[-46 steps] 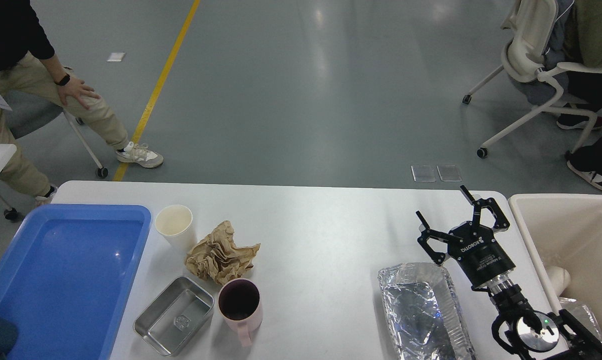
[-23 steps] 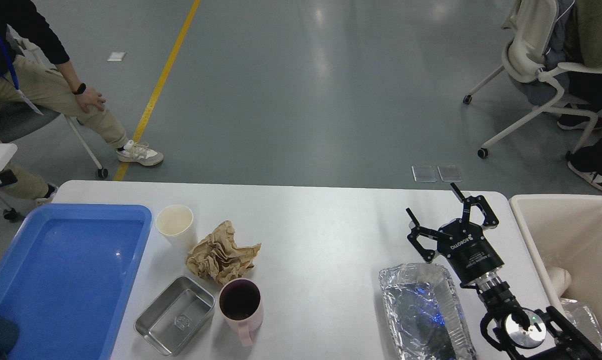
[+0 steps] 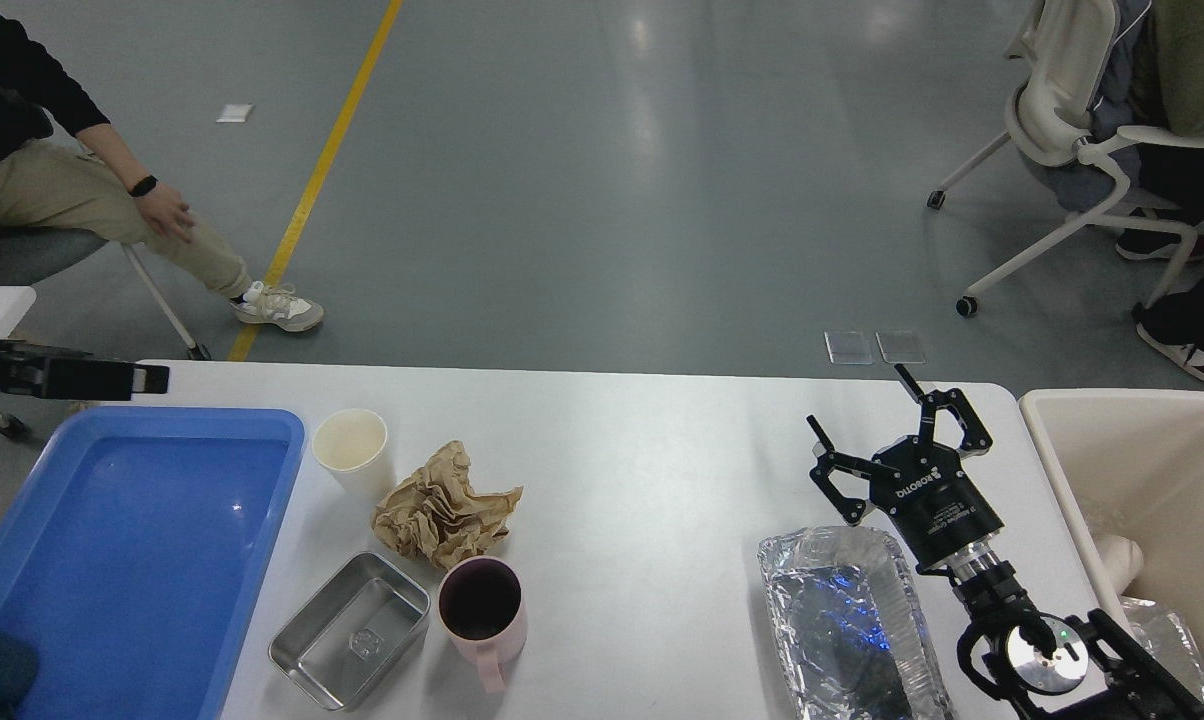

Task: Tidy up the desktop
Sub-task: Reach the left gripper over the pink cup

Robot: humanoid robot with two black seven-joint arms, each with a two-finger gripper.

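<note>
Here, over the white bench [image 3: 642, 470], our right gripper [image 3: 887, 425] hangs empty with its fingers spread wide apart, just beyond the far end of the crumpled foil tray [image 3: 842, 620]. Over the past second it has slid a little left and away from the cream bin [image 3: 1142, 470] at the bench's right end, where a pale cup and a scrap of foil already lie. We read that as a drop-off completed and the arm turning back for more, with the foil tray the nearest candidate.

At the far left, a dark part of our left arm [image 3: 62, 378] has just come into view above the blue tray [image 3: 122, 540]; a second ago it was out of sight. Its fingers cannot be made out, so we cannot tell how they stand.

Much is left to clear. A paper cup [image 3: 350, 450], a wad of brown paper [image 3: 440, 508], a steel dish [image 3: 350, 628] and a pink mug [image 3: 480, 608] sit clustered just right of the blue tray, none moved in the last second. The task looks barely begun.
</note>
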